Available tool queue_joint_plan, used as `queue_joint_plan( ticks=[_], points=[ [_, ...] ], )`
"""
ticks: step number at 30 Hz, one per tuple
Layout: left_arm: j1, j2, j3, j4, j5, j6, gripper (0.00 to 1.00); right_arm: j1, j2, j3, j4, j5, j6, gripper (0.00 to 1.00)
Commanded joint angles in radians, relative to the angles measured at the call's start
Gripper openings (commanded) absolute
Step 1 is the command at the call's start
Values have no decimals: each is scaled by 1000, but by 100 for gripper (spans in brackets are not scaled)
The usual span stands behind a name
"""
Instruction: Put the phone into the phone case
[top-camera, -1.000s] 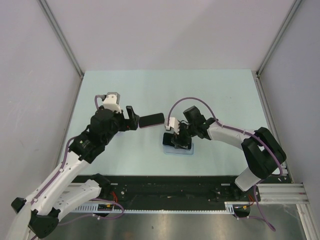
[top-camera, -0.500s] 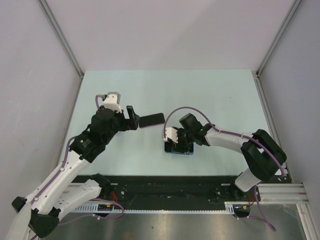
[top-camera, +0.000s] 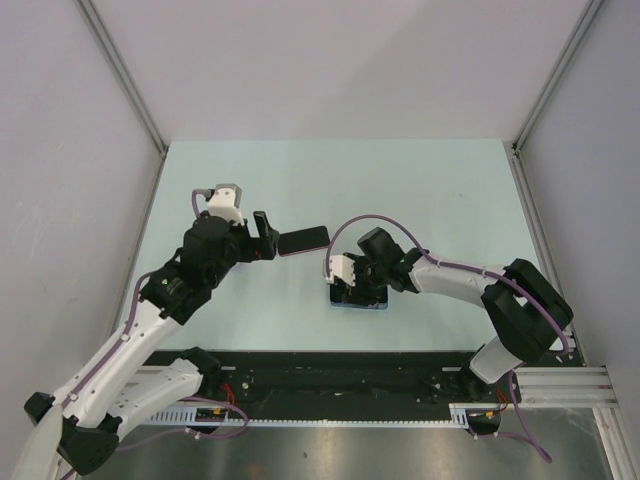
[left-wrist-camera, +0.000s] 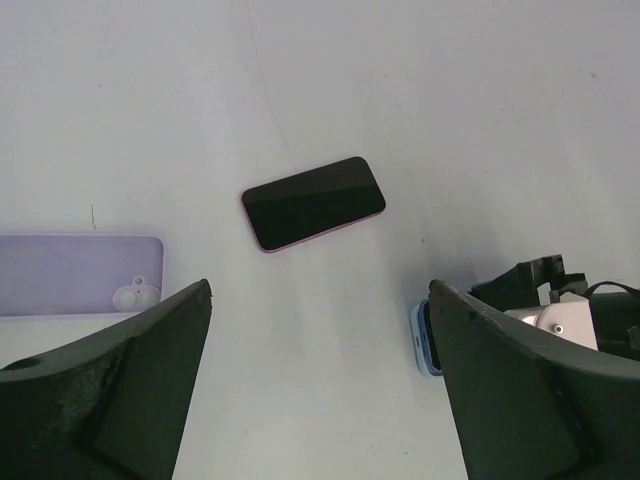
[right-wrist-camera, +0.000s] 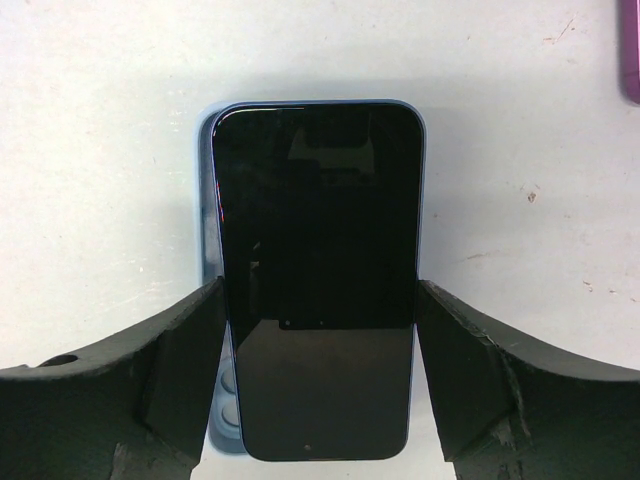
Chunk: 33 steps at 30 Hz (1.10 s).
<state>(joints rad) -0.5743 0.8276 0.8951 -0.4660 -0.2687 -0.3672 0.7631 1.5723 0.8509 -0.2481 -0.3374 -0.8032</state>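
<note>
R claw fingers flank phone sides; far end open. Pink phone lies apart, room all round.

I find nothing to read: no lettering, brand, number or sign on the phone or phone case.

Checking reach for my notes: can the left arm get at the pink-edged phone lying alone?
Probably yes: the left pincer is open, the phone lies flat just ahead of it, uncovered, and the right pincer is off to one side at the blue case.
</note>
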Motion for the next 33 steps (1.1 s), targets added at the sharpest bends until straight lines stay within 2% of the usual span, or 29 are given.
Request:
queue_joint_plan(
  ticks=[1,5,17,22,26,27,29,32,33],
  points=[
    [10,1,-10,29,2,-19,93,5,-32,5,40,6,12,77],
    [10,2,-12,30,3,-21,94,10,-29,7,30,9,22,81],
    [13,7,-12,30,2,-21,93,1,-126,1,45,-55,61,80],
    [13,28,-15,38,60,-18,94,-13,-263,-73,180,-26,202,80],
    [14,59,-15,49,121,-36,90,-1,-319,-75,234,59,427,76],
    [14,68,-13,52,147,-44,89,10,-328,-79,237,75,529,73],
    [16,108,4,64,224,-50,88,21,-362,-85,230,138,629,66],
    [25,186,57,49,261,-62,83,39,-408,-90,172,306,881,43],
    [33,205,71,41,293,-65,82,33,-417,-92,140,320,941,33]
  ],
)
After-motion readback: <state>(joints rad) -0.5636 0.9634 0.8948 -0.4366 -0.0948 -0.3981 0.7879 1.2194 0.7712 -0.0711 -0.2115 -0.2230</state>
